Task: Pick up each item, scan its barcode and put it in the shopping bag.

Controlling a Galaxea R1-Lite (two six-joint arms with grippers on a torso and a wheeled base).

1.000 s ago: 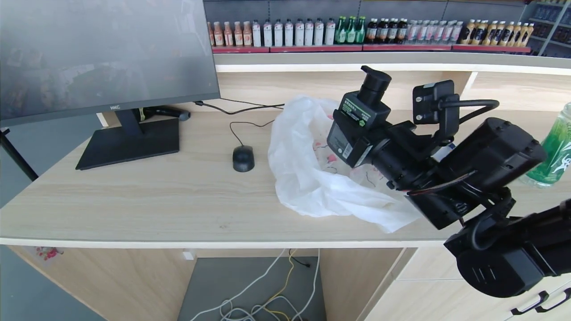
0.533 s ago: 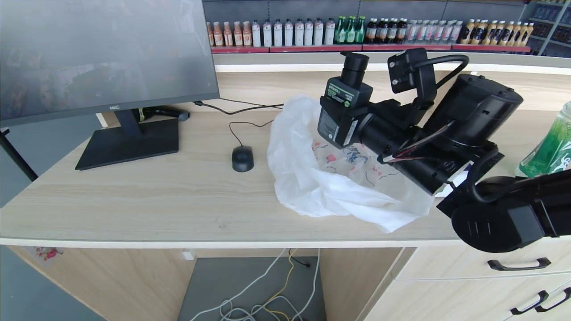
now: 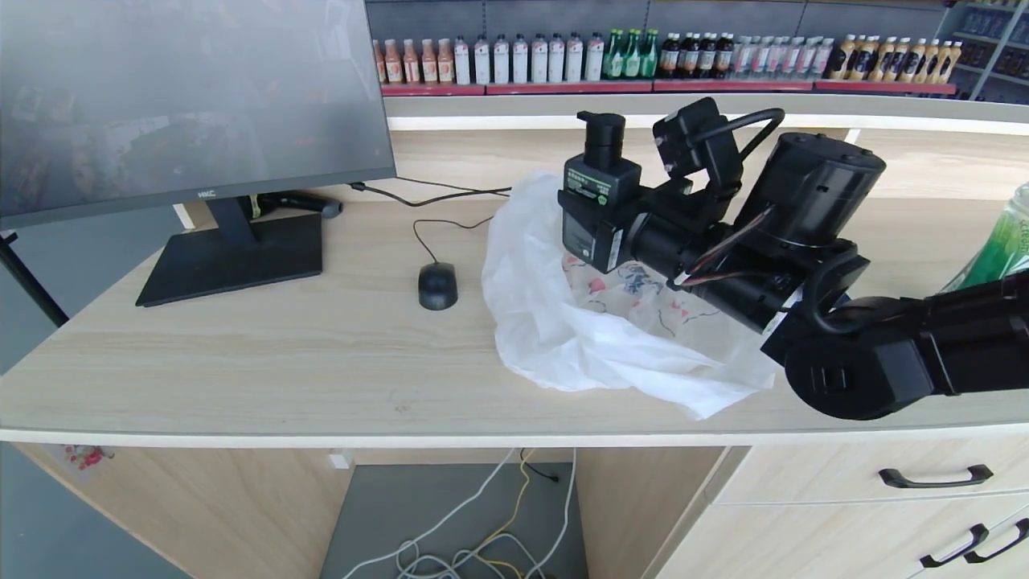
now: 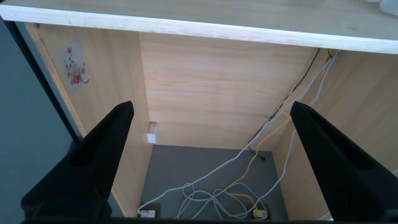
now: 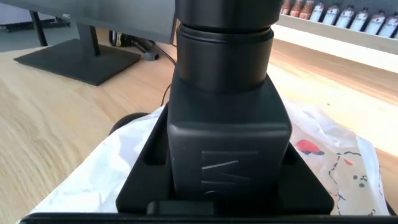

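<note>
We hold the black square bottle point(image 3: 596, 211) clamped in the right gripper point(image 3: 619, 237), centre frame, above the shopping bag point(image 3: 555, 330). The left gripper point(image 4: 211, 112) gapes empty. We judge bagging in hand: next, lower it into the bag's mouth.

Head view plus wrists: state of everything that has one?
black bottle: upright, held above the bag
right gripper: jaws shut on black bottle
left gripper: jaws open, empty, in front of counter
shopping bag: slumped on counter, mouth open
monitor: screen dark
</note>
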